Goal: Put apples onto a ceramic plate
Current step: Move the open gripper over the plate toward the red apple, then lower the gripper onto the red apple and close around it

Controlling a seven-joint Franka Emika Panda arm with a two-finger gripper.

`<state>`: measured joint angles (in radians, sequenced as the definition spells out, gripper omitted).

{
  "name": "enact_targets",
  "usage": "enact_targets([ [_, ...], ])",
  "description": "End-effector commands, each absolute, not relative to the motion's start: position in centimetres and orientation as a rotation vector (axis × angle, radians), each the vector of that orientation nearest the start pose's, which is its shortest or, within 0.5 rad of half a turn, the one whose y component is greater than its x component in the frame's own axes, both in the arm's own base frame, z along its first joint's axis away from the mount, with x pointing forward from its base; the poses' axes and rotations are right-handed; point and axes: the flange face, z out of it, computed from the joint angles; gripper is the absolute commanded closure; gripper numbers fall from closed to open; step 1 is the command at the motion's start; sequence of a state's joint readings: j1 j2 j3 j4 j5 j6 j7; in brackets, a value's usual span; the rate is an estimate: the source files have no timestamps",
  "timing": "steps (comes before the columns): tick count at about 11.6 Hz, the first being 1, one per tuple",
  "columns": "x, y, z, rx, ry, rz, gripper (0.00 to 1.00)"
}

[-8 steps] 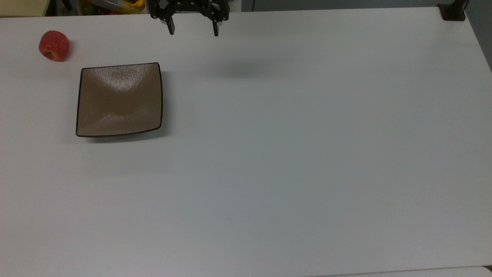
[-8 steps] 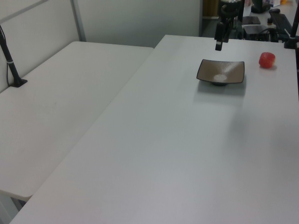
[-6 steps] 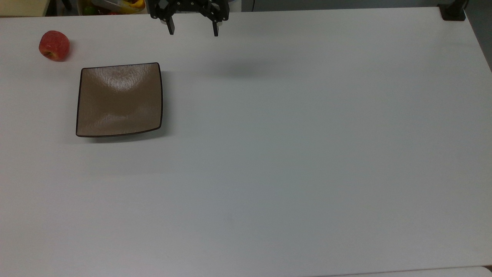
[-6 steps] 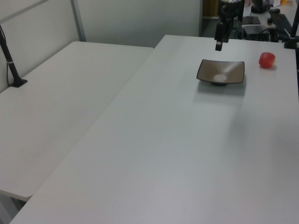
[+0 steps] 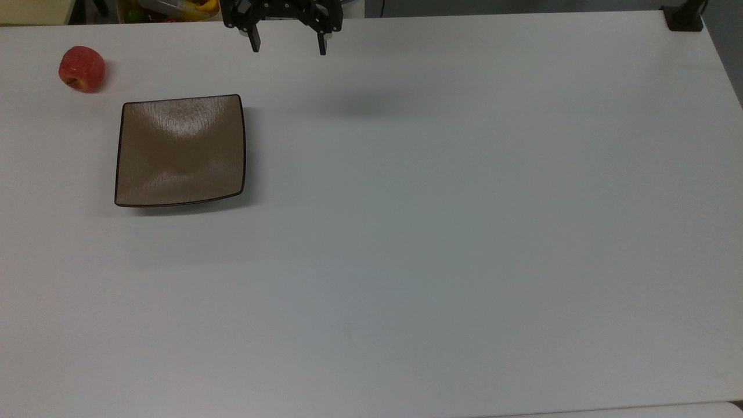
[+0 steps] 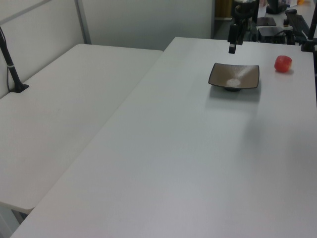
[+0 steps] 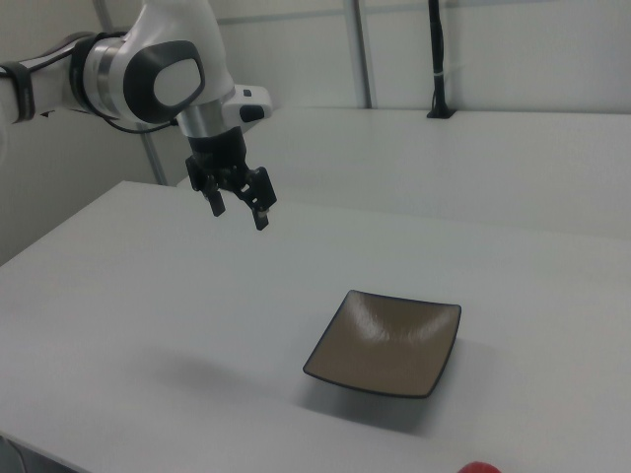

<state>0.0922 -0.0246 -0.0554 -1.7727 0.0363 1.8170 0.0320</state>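
Fingers spread and holding nothing, our gripper (image 5: 286, 47) hangs above the table (image 5: 441, 232) at the top view's upper edge. We see the apple (image 5: 82, 68) in the upper left corner, just beyond the bare ceramic plate (image 5: 180, 151).

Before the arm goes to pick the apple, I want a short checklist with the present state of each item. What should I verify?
1. Gripper open and empty: ok.
2. Apple resting free on the table, apart from the plate: ok.
3. Ceramic plate bare, ready to receive: ok.
4. Gripper above the apple: not ok; it hangs well toward the top view's right of it.
5. Nothing standing between gripper and apple: ok.
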Motion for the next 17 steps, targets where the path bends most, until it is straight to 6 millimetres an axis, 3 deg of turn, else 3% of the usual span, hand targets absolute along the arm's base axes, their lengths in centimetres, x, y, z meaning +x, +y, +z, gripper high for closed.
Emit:
enact_targets([
  [1,55.2,1.5,56.5,-3.118,0.020,-0.106,0.00],
  [3,54.9,0.2,57.3,-3.128,0.047,-0.131,0.00],
  [5,54.3,-2.7,58.3,-3.127,0.116,-0.163,0.00],
  [7,53.8,-6.3,57.8,-3.152,0.110,-0.155,0.00],
  [9,53.4,-10.4,55.6,-3.170,0.108,-0.141,0.00],
  [11,52.8,-12.4,54.2,-3.170,0.136,-0.115,0.00],
  [13,53.1,-15.8,52.4,-3.180,0.161,-0.120,0.00],
  [15,52.8,-20.5,50.5,-3.236,0.184,-0.129,0.00],
  [17,51.2,-26.2,48.6,-3.274,0.225,-0.142,0.00],
])
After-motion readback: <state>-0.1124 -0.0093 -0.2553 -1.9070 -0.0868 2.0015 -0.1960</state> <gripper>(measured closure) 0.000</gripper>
